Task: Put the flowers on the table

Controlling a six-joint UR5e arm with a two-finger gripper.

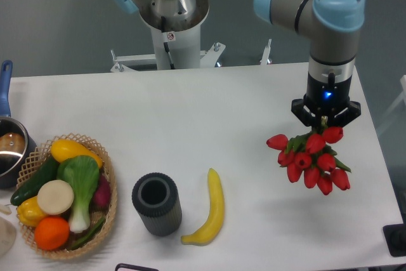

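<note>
The flowers [313, 160] are a bunch of small red tulips with green stems. They hang heads-down from my gripper [325, 120] at the right side of the white table [209, 106]. The gripper is shut on the stem end of the bunch, and its fingertips are hidden by the tulip heads and leaves. The tulip heads are low over the tabletop near its right edge; I cannot tell whether the lowest ones touch it.
A yellow banana [212, 211] lies at front centre beside a dark ribbed cylindrical cup [156, 204]. A wicker basket [108, 211] of vegetables and fruit stands at front left. A pot with a blue handle [7, 144] is at the left edge. The arm's base [171, 23] is behind the table.
</note>
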